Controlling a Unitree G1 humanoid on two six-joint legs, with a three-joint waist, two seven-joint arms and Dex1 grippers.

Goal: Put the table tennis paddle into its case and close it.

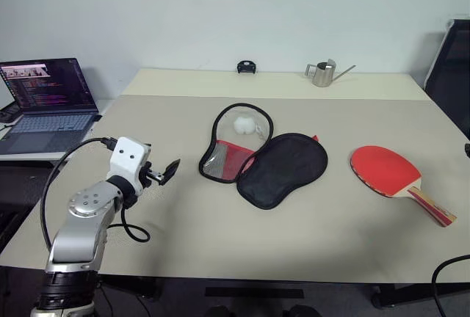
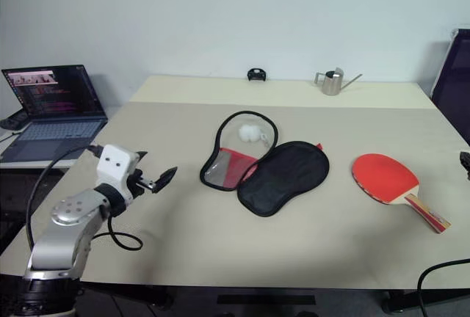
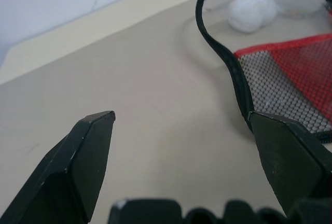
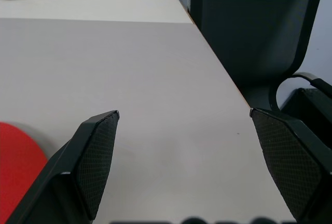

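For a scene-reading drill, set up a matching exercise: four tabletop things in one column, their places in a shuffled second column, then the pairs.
Things:
1. Red rubber-faced table tennis paddle
2. Small white fluffy ball
3. Small metal watering can
4. Open dark laptop

Places:
A. At the table's far edge
B. Inside the opened black and red soft case
C. On a side surface by the table's left
D. Flat on the table, right of the case

Pairs: 1-D, 2-B, 3-A, 4-C

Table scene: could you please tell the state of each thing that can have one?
case: unzipped, lying open and flat
table tennis paddle: flat on the table, outside the case
laptop: open, screen on
left gripper: open, empty
right gripper: open, empty
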